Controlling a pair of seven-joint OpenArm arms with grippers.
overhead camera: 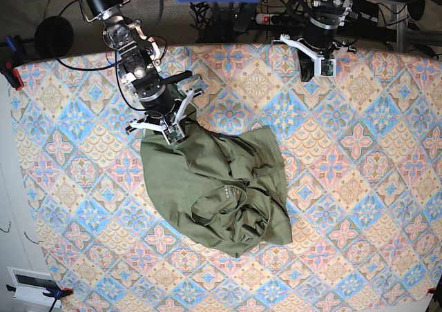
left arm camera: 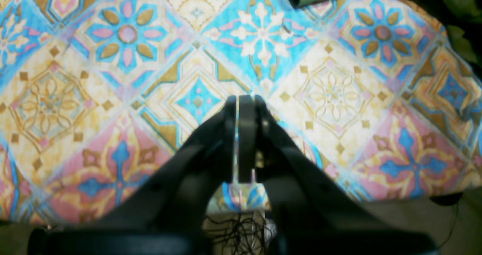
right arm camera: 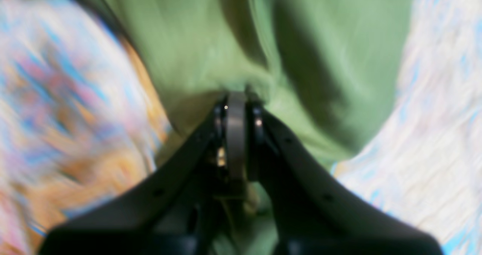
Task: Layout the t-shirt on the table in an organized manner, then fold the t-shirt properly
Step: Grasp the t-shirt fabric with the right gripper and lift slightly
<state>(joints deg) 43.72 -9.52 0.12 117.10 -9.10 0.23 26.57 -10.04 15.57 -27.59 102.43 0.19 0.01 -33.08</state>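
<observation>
Right tool (right arm camera: pixel 236 108), jaws pinched on the olive t-shirt (overhead camera: pixel 221 188) at its far edge, prob. to drag the crumpled heap flat mid-worktop (overhead camera: pixel 359 153); left tool (left arm camera: pixel 243 104) closed w/ nothing in it, parked off the cloth near the back edge.

Overhead base view; close wrist views, all sharing the table (overhead camera: pixel 359 188).

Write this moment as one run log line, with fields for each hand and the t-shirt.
right hand: shut on t-shirt edge | left hand: shut, empty, over table | t-shirt: crumpled, not folded
</observation>
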